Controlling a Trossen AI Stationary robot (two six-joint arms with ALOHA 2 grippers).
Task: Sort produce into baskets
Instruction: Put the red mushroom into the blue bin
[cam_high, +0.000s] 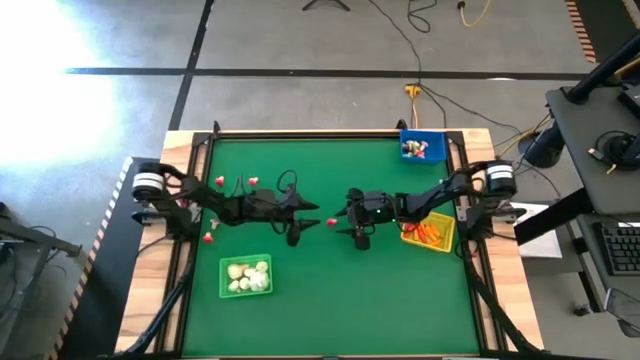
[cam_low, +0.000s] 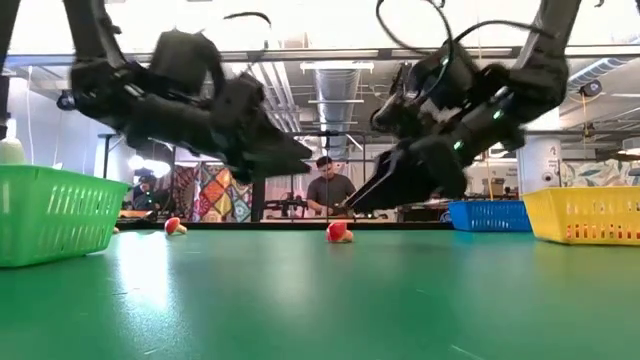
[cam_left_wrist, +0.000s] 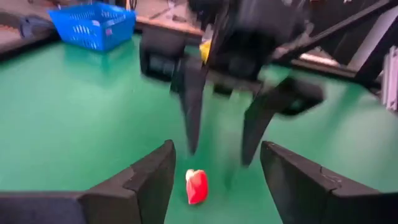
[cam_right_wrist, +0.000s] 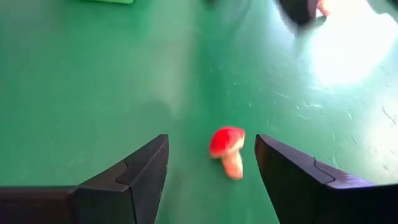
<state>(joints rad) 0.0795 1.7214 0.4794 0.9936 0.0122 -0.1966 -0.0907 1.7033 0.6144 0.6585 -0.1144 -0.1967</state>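
A small red-and-white piece (cam_right_wrist: 226, 151) lies loose on its side at mid-counter — the green basket (cam_high: 245, 277) of whitish bulbs (cam_high: 249, 277) nearby, yellow basket (cam_high: 430, 233) with orange sticks (cam_high: 428, 234) and blue basket (cam_high: 423, 146) farther off.

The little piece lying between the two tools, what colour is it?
Red cap on a pale stem, like a toy mushroom; the right wrist view shows it best.

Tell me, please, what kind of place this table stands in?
Probably a robotics lab or workshop. The low view shows exposed ceiling ducts and a person at a bench behind the table; the high view shows cables on a bare floor and a keyboard beside it.
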